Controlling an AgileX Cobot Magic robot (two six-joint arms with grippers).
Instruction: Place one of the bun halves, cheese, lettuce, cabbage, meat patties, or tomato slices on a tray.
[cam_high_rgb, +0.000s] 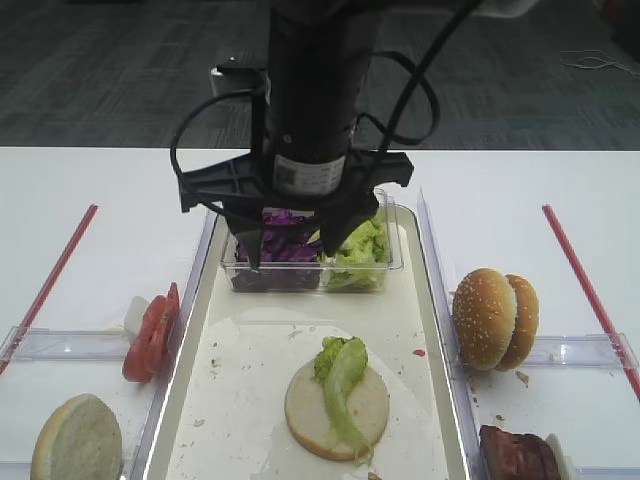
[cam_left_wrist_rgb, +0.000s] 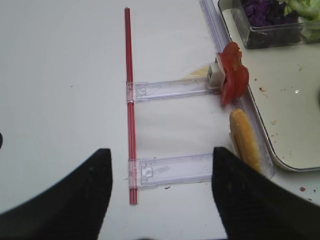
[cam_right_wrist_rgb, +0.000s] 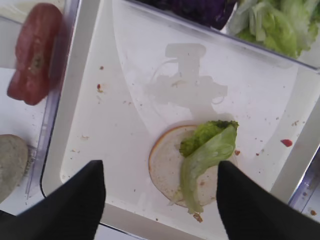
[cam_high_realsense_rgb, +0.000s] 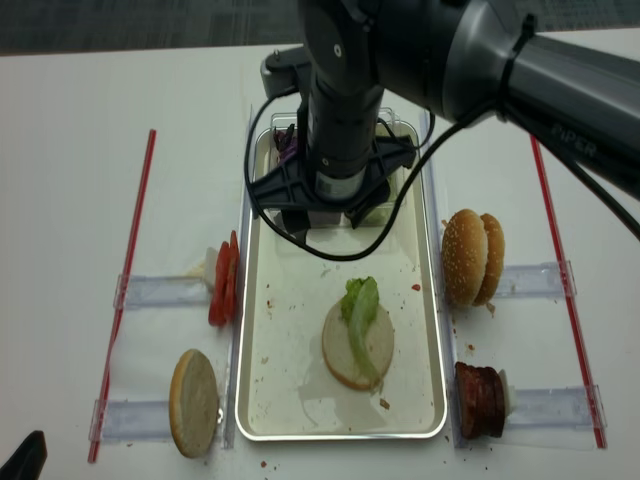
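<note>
Black fingers (cam_right_wrist_rgb: 75, 205) of the right tool (cam_right_wrist_rgb: 160, 200) frame the bottom of the right wrist view, spread wide apart with nothing between them. Below them lies a bun half (cam_right_wrist_rgb: 175, 165), cut face up, on the tray (cam_right_wrist_rgb: 75, 90), with a strip of lettuce (cam_right_wrist_rgb: 207, 152) draped across it. In the high view the right tool (cam_high_rgb: 290, 255) hangs above the far end of the tray (cam_high_rgb: 190, 330), over a clear tub (cam_high_rgb: 310, 275) that holds purple cabbage (cam_high_rgb: 285, 245) on the left and more lettuce (cam_high_rgb: 362, 245) on the right. The bun half (cam_high_rgb: 335, 410) sits toward the near end of the tray, well apart from the tool, and the lettuce strip (cam_high_rgb: 343, 375) on it runs from its far edge to its near edge.

On the counter (cam_high_rgb: 80, 180) left of the tray, tomato slices (cam_high_rgb: 152, 335) stand on edge against a clear holder, and another bun half (cam_high_rgb: 78, 440) stands on edge nearer the camera. To the right of the tray stand two seeded bun halves (cam_high_rgb: 492, 318) side by side, with meat patties (cam_high_rgb: 515, 455) nearer the camera. Red strips (cam_high_rgb: 50, 280) run along both outer sides of the counter.

The left tool (cam_left_wrist_rgb: 160, 195) hovers over bare counter to the left of the tray, its fingers (cam_left_wrist_rgb: 80, 200) wide apart and holding nothing; the tomato slices (cam_left_wrist_rgb: 234, 77) and a bun half (cam_left_wrist_rgb: 245, 140) lie ahead of it on the right.
</note>
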